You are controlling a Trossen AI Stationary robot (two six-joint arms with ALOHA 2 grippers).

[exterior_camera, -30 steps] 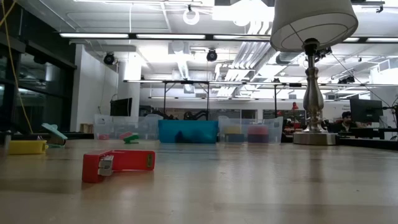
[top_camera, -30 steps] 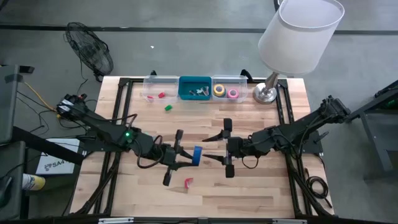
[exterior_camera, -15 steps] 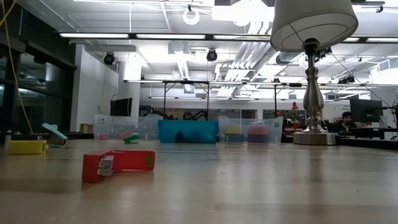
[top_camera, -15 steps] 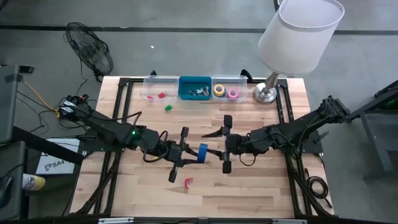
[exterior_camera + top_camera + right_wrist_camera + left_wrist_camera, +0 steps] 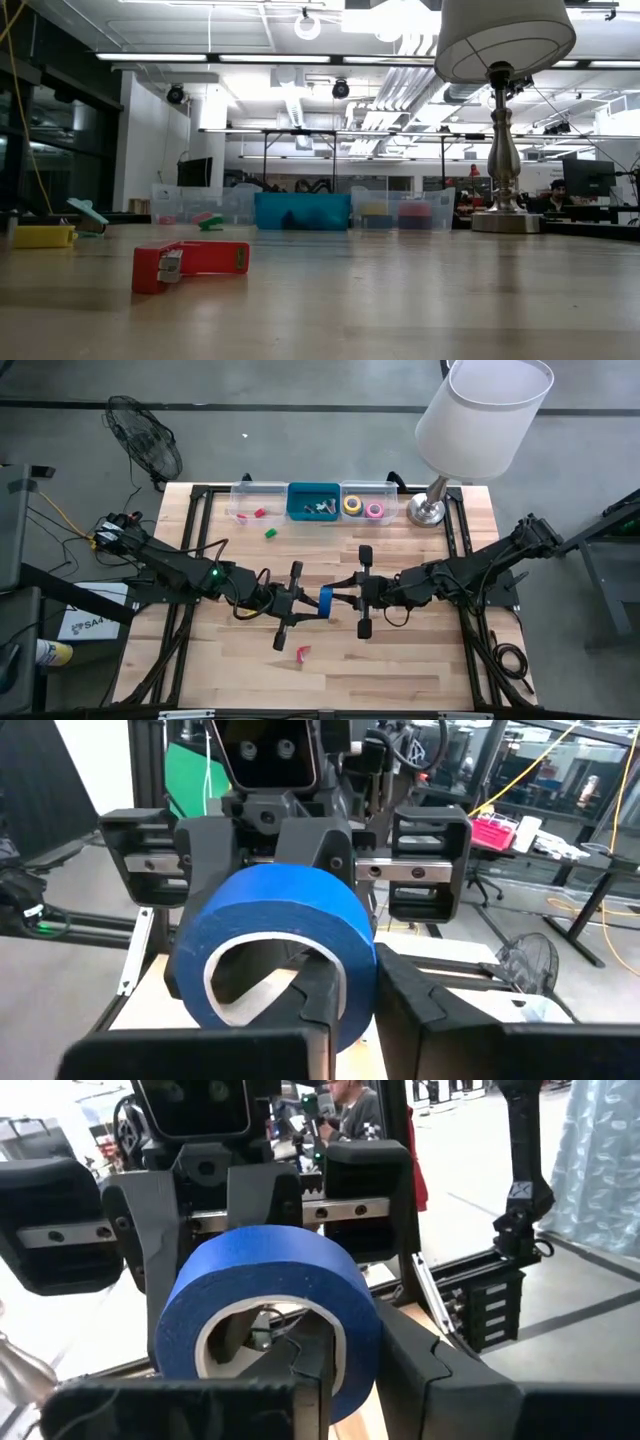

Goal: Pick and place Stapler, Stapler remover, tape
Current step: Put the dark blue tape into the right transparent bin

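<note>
Mid-air handover of blue tape [image 5: 326, 601] above table centre. Left gripper [image 5: 305, 604] and right gripper [image 5: 345, 601] both clamped on roll wall. Next: left lets go, prob.; right carries it to bins [image 5: 310, 501].

table [image 5: 420, 660]: pale wood planks, matt, visible grain; black metal frame rails along its left and right edges.
blue tape roll [image 5: 270, 1295]: matt crepe-like paper outside, smooth pale card core inside.
left gripper [image 5: 305, 603]: dark matt plastic fingers, brushed metal rails behind them.
right gripper [image 5: 343, 601]: the same dark matt plastic, with metal rails.
lamp [image 5: 483, 415]: white cloth-like matt shade; polished, shiny metal base and stem near the far right corner.
bins [image 5: 313, 501]: along the far edge, clear glossy plastic at either end, opaque teal plastic in the middle.
red stapler [image 5: 190, 265]: smooth plastic, slight sheen, small metal part, near the front edge.
fan [image 5: 145, 438]: dark wire grille, off the far left corner.
</note>
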